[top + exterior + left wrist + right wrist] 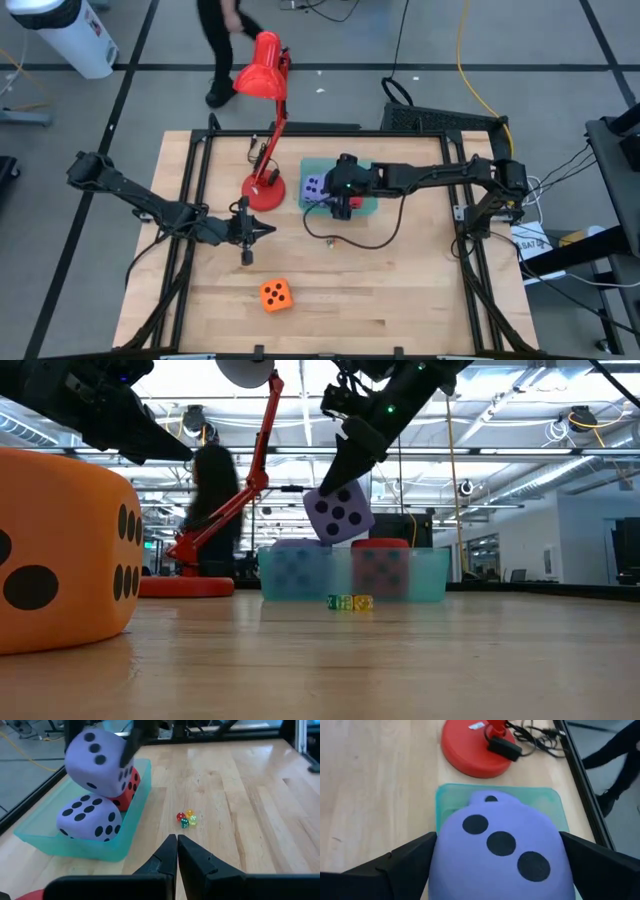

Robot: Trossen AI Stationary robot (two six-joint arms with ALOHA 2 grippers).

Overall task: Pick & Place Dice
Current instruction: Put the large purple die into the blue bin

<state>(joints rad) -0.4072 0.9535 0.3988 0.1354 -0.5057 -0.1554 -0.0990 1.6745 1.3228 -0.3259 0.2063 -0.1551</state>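
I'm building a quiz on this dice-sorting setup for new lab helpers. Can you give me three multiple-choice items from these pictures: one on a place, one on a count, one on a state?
1. Where is the orange die?
A. In the teal tray
B. On the bare table, near its front edge
C. In the left gripper

2. How many big dice lie in the teal tray?
A. Two
B. None
C. Four

3. What is the state of the right gripper?
A. Shut and empty
B. Open wide, far from any die
C. Spread wide around a purple die, held above the tray

Answers:
1. B: the high view shows it alone on the wood, away from the tray.
2. A: the left wrist view shows a purple die and a red die inside.
3. C: its fingers flank the raised purple die in the low view.
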